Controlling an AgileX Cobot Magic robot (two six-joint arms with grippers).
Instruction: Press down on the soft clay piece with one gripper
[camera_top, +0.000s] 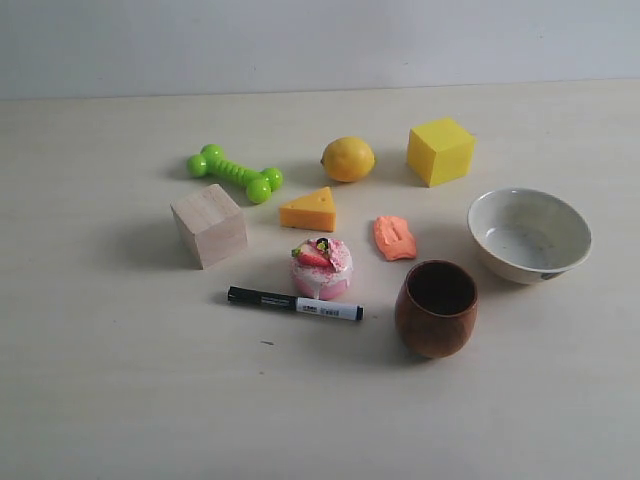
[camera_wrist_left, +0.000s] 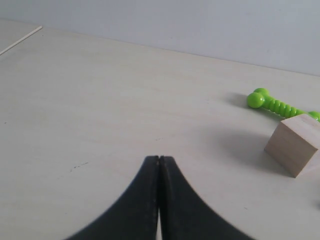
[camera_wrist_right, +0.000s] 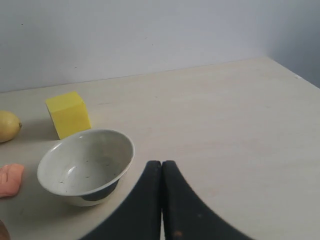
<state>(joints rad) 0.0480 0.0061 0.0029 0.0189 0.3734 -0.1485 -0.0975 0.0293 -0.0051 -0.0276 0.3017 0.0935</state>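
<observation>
The soft clay piece is a small salmon-orange dented lump lying on the table between the cheese wedge and the white bowl. Its edge also shows in the right wrist view. Neither arm appears in the exterior view. My left gripper is shut with nothing in it, over bare table far from the clay. My right gripper is shut and empty too, held high and well short of the white bowl, with the clay beyond that bowl.
Around the clay stand a lemon, a yellow cube, a cheese wedge, a strawberry cake, a marker, a brown cup, a white bowl, a wooden block and a green bone toy.
</observation>
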